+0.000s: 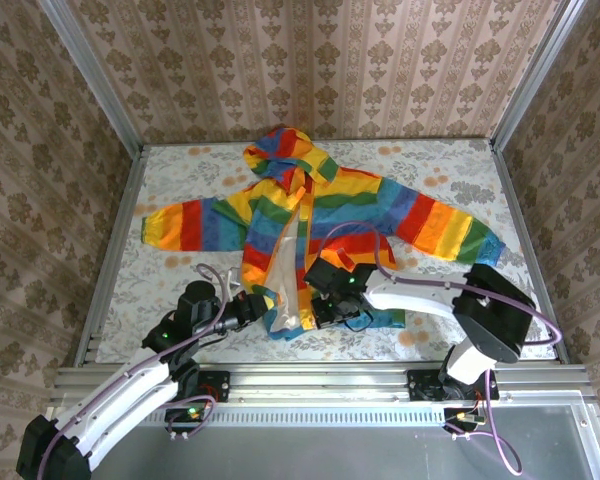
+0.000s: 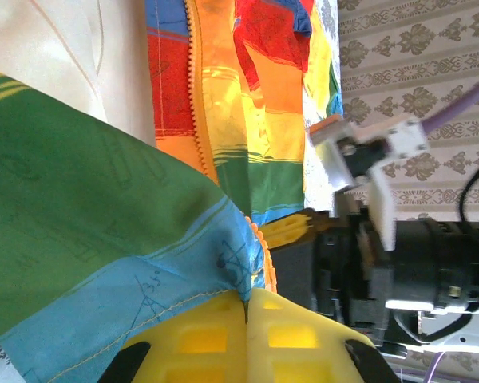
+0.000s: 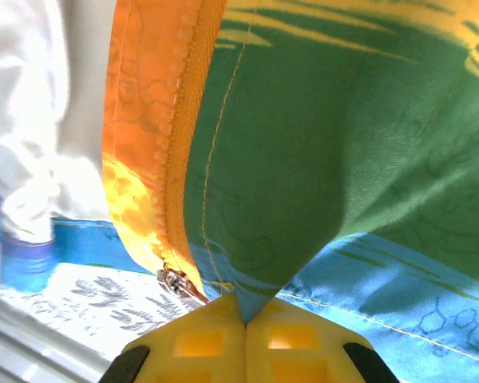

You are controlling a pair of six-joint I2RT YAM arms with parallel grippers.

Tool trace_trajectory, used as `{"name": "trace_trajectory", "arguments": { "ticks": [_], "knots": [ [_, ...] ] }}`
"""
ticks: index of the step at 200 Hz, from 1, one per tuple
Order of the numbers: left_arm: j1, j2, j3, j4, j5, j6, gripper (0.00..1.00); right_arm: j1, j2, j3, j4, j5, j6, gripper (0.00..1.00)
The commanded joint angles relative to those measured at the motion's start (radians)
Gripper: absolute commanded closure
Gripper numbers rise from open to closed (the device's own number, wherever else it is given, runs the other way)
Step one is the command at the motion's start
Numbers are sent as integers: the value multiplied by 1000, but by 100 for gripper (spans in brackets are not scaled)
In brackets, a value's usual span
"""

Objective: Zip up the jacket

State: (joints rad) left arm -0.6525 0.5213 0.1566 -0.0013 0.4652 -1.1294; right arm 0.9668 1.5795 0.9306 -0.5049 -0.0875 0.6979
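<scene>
Jacket lies flat on the table, hood at the far side, hem toward the arm bases. The front is open, with cream lining showing as a strip between the two panels down to the hem, so I judge zipping proper not yet begun.

Left gripper is at the hem on its own side. In its wrist view the yellow pads are pressed together, with the blue hem corner pinched between them.

Right gripper is on the other panel's hem. Its pads are closed on the blue hem band just beside the orange zipper tape. A small metal slider sits at the bottom end of that tape, close to the fingertips but not gripped.

Done, as I read it: both bottom corners are held and the slider is parked low.

Left to do: bring the two zipper ends together, seat the pin in the slider, then run the slider up to the collar.

The overhead view is too small at the hem to say for sure, but the two halves look unjoined.
</scene>
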Motion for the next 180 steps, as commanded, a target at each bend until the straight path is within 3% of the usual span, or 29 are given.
{"name": "trace_trajectory", "arguments": {
  "ticks": [1,44,112,180],
  "knots": [
    [8,-9,11,0,-10,30,100,4,-66,6,-27,51,-29,100],
    [-34,56,49,26,-41,49,100,4,-86,38,-95,27,-43,100],
    [-282,316,80,252,-256,48,100,1,-59,42,-91,-23,-48,100],
    [-364,602,73,484,-284,19,100,-13,-21,24,-50,-81,-55,88]
  ]
}}
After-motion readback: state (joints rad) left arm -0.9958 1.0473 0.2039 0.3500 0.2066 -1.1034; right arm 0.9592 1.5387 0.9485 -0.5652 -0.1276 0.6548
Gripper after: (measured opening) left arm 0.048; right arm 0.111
